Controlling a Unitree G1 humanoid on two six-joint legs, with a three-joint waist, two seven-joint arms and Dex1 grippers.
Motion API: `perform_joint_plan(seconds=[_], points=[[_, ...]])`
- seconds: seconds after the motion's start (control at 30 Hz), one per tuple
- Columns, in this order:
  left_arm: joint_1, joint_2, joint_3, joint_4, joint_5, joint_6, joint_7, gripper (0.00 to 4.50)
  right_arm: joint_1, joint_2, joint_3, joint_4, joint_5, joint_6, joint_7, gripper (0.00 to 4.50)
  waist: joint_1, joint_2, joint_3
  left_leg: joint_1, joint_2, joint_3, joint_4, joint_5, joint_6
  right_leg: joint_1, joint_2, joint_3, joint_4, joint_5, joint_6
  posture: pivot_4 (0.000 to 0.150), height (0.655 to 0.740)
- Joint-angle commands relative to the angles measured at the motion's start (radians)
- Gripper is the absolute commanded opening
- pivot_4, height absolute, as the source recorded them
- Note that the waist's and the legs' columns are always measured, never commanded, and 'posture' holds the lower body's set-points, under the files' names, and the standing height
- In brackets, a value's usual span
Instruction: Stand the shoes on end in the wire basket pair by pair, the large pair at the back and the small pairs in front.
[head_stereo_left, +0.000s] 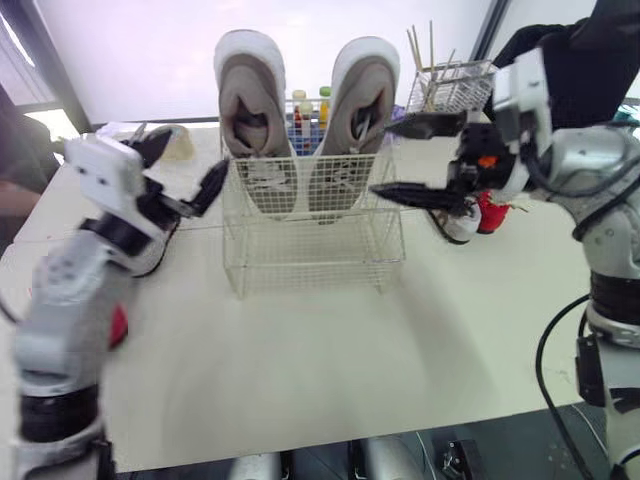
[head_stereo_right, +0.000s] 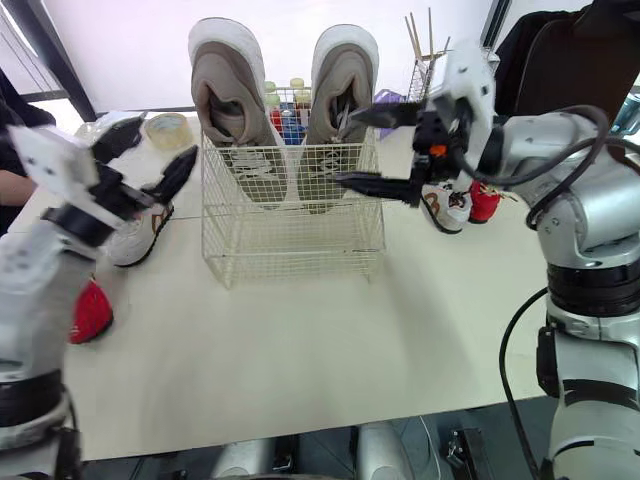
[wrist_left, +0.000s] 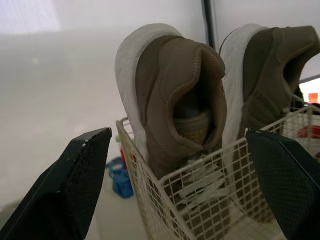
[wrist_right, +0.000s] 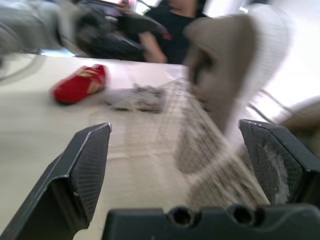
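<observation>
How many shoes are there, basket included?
6: two tan shoes upright in the basket; white shoe and red shoe left of it; second white shoe and second red shoe right of it. Others may be hidden.

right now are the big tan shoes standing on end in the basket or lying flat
Standing on end: both large tan shoes sit toe-down at the back of the wire basket, heels above its rim.

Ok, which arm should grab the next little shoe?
Probably the right. The left gripper is open but well above the small white shoe beside the wire basket. The right gripper is open too, and though it points at the basket, its nearest small shoe lies back by its wrist.
</observation>
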Motion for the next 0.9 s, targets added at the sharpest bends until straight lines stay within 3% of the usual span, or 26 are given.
perform_joint_plan(seconds=[0.03, 0.2, 0.47, 0.9], points=[[-0.019, 0.118, 0.101, -0.026, -0.284, 0.171, -0.103, 4.41, -0.013, -0.026, -0.046, 0.042, -0.065, 0.023, -0.113, 4.50, -0.002, 0.000, 0.000, 0.000, 0.000, 0.000, 0.000, 0.000, 0.000, 0.000, -0.001, 0.000, 0.000, 0.000, 0.000, 0.150, 0.7400], [0.002, 0.231, 0.114, -0.049, -0.442, 0.258, -0.216, 4.41, 0.090, -0.021, -0.020, 0.114, -0.230, 0.041, -0.315, 4.50, 0.001, 0.000, 0.000, 0.000, -0.002, 0.000, -0.001, 0.000, 0.000, 0.000, -0.003, 0.000, -0.003, -0.001, -0.002, 0.150, 0.7400], [0.053, 0.249, 0.083, -0.073, -0.441, 0.263, -0.274, 4.41, 0.295, 0.182, -0.071, 0.137, -0.335, -0.009, -0.612, 4.50, -0.006, 0.000, 0.000, 0.000, -0.002, 0.002, -0.006, 0.001, -0.002, -0.002, -0.002, 0.001, -0.004, -0.001, -0.002, 0.150, 0.7400], [0.056, 0.232, 0.049, -0.111, -0.427, 0.254, -0.228, 4.41, 0.344, 0.284, -0.111, 0.350, -0.409, -0.208, -0.733, 4.50, -0.005, 0.000, 0.001, 0.000, -0.003, 0.003, -0.012, 0.003, -0.003, -0.003, 0.003, 0.002, -0.006, 0.001, 0.003, 0.150, 0.7400]])
